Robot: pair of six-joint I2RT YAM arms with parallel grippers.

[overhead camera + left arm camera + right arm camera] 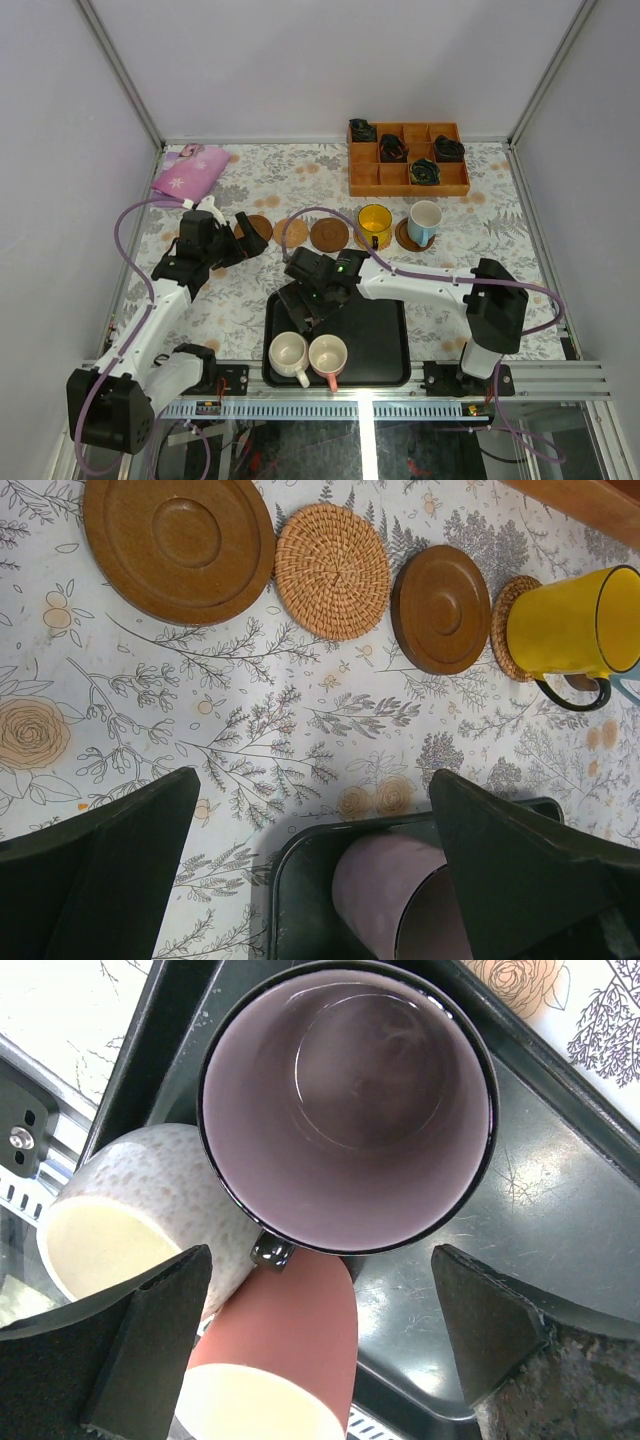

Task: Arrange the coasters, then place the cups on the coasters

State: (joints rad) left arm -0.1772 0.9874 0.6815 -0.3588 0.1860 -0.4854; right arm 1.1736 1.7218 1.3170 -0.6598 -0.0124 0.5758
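Three bare coasters lie in a row: dark wood, woven tan, dark wood. A yellow cup stands on a fourth, woven coaster. The white cup with the blue handle sits on another coaster to its right. On the black tray stand the mauve cup, the cream cup and the pink-sided cup. My right gripper hangs open just above these three cups, holding nothing. Open and empty too, my left gripper hovers over the cloth near the tray's corner.
An orange compartment box with dark bundles stands at the back right. A pink pouch lies at the back left. The floral cloth covers the table, and side walls close it in.
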